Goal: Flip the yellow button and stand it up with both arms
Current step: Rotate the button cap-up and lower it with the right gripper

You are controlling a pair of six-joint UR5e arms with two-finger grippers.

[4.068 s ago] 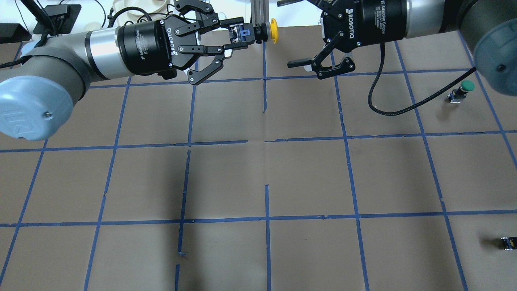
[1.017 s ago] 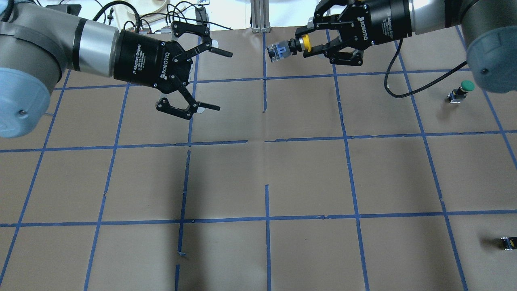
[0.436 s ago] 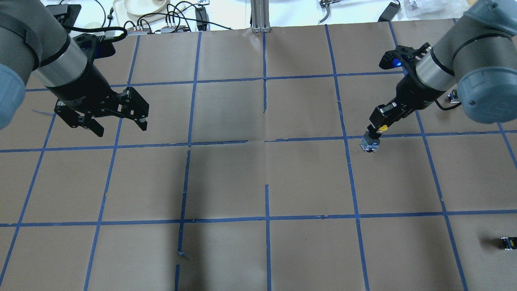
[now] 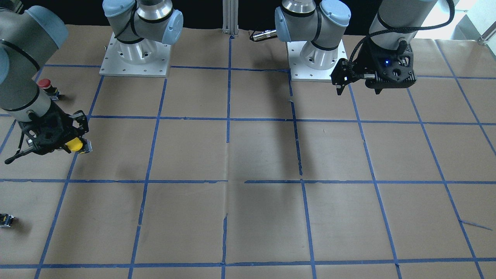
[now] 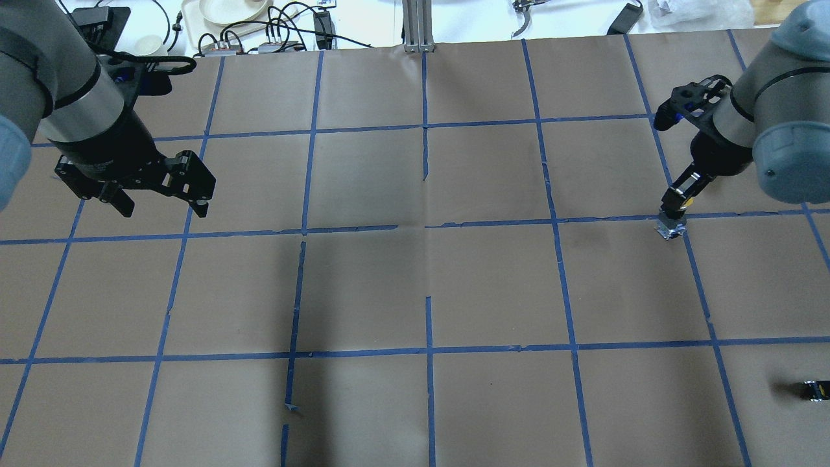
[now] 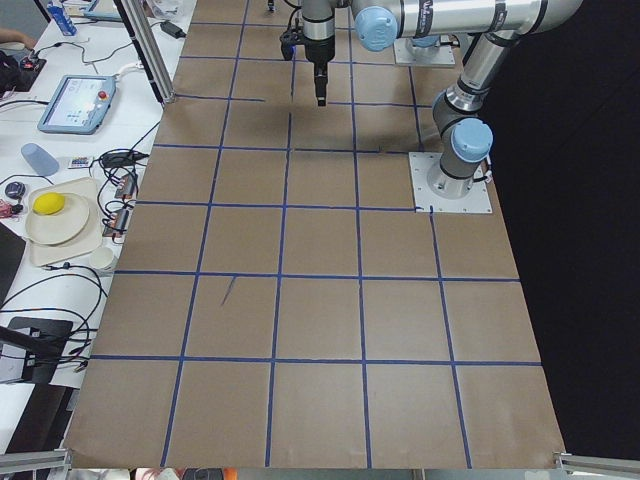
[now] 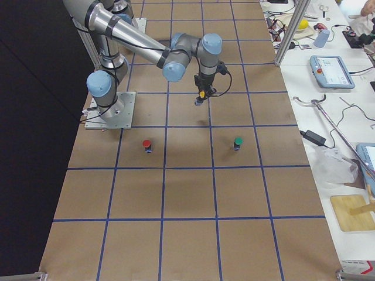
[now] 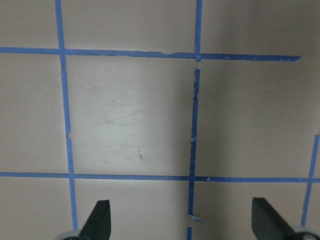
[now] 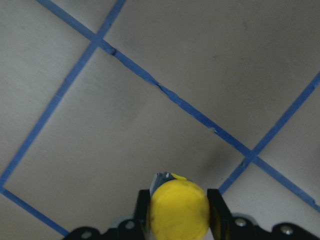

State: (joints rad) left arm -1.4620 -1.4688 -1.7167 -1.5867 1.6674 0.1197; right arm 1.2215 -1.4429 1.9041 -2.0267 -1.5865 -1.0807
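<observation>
The yellow button (image 4: 74, 144) hangs cap up and base down in my right gripper (image 4: 75, 145), which points straight down and is shut on it just under the cap. In the overhead view its base (image 5: 672, 226) shows at a blue tape line, below the right gripper (image 5: 682, 200). The base does not touch the table. The right wrist view shows the yellow cap (image 9: 179, 210) between the fingers (image 9: 215, 210). My left gripper (image 5: 162, 206) is open and empty over the table's left side, far from the button, and its open fingertips (image 8: 100, 217) show in the left wrist view.
A red-capped button (image 4: 44, 83) and a green-capped button (image 7: 238, 141) stand on the table's right part. The red-capped button's dark base shows near the right edge of the overhead view. The two arm bases (image 4: 133, 58) stand at the robot's side. Cables and dishes (image 5: 227, 13) lie beyond the far edge.
The button passed from my left gripper to my right. The right gripper then turned downward and carried it right and down towards the table. The left gripper opened and drew back left.
</observation>
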